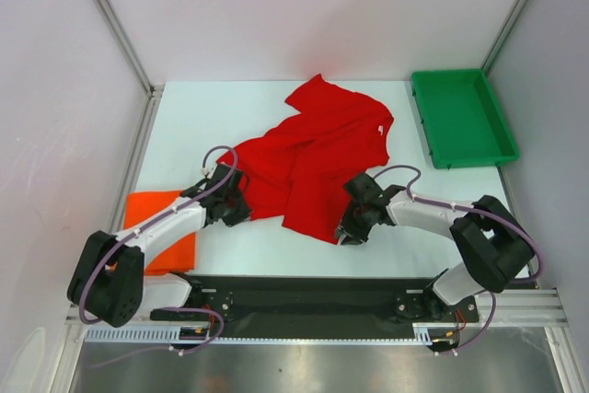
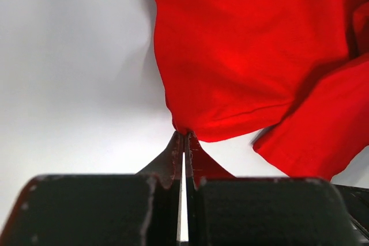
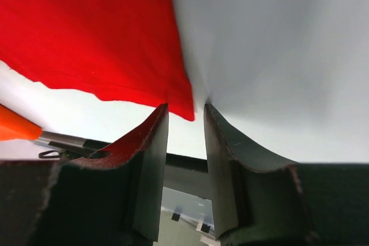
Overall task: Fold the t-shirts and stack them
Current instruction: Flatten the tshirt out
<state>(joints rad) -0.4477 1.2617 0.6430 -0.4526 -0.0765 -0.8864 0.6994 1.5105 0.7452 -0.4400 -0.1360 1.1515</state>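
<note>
Red t-shirt (image 1: pixel 313 158), crumpled mid-bench (image 1: pixel 202 117) — left claw (image 2: pixel 183 136) clamped on its near hem, right claw (image 3: pixel 185 108) parted astride the other hem corner, gripping nothing — should bite cloth fully before both draw the hem flat; orange t-shirt (image 1: pixel 161 227) folded, bench's left edge.

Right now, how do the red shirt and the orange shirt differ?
The red shirt lies rumpled and unfolded in the middle of the table; the orange shirt is a neat folded rectangle at its left edge. The left gripper is shut on the red shirt's edge; nothing holds the orange shirt, which the left arm partly hides. The red shirt covers far more table. Both are plain cloth lying on the table.
</note>
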